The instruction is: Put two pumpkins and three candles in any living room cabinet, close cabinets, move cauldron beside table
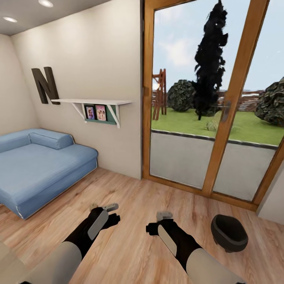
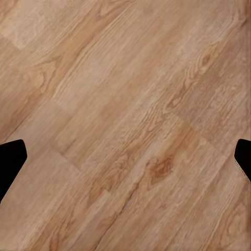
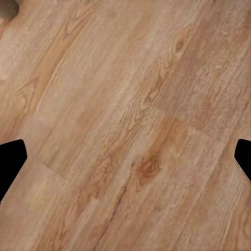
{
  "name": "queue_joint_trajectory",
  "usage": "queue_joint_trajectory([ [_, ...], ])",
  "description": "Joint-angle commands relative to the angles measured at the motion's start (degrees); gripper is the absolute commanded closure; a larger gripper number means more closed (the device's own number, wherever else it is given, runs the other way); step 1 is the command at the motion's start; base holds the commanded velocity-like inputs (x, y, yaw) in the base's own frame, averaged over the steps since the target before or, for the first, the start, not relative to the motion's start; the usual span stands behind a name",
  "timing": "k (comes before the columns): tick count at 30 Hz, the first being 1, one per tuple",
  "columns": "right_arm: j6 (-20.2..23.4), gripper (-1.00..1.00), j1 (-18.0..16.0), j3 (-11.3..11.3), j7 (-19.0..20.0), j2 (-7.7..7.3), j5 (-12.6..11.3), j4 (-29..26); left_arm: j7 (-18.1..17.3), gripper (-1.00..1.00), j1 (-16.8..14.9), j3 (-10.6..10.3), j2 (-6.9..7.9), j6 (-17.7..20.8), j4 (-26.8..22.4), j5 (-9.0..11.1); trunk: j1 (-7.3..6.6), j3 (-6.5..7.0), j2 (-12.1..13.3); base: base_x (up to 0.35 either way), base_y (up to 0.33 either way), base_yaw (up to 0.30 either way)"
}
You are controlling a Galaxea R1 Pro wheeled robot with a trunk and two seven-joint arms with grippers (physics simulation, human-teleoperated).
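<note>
Blue sofa (image 1: 39, 165) lies well ahead-left of the left pincer (image 1: 103, 206). The cauldron (image 1: 228, 232) sits on the floor (image 1: 130, 205) near the right pincer (image 1: 164, 215), to its right, untouched. Both pincers stand apart, empty. Judged: cauldron placement outstanding.

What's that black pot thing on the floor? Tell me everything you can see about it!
The cauldron is a small, round-bellied black pot with a wide open mouth and a thick rim. It looks dull and dark, maybe metal, and seems empty inside. It stands upright on the wooden floor, tipped slightly, near the glass door, off to the robot's right. Nothing touches it but the floor.
</note>
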Motion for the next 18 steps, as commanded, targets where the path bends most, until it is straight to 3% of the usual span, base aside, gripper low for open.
queue_joint_trajectory([
  [1,0.10,-1.00,-0.05,0.34,-0.60,-0.05,-0.57,-0.09,0.56,-1.00,-0.04,-0.24,0.04,0.03,-0.05,0.63,0.04,-0.07,-0.04,0.342,0.000,0.000],
  [7,-0.62,-1.00,-0.01,0.05,-0.72,-0.01,-0.67,-0.04,0.49,-1.00,-0.04,-0.14,0.46,0.01,0.17,0.63,0.04,-0.07,-0.04,0.342,0.000,0.000],
  [13,-3.19,-1.00,0.19,-1.97,-0.83,0.02,-0.84,0.21,0.59,-1.00,-0.03,-0.56,0.41,-0.66,0.75,-0.02,0.04,-0.07,-0.04,0.342,0.000,0.000],
  [18,-8.30,-1.00,0.66,-2.38,-0.87,-0.04,-0.92,0.98,0.52,-1.00,0.11,-0.71,0.21,-4.12,6.75,-0.19,0.04,-0.07,-0.04,0.342,0.000,0.000],
])
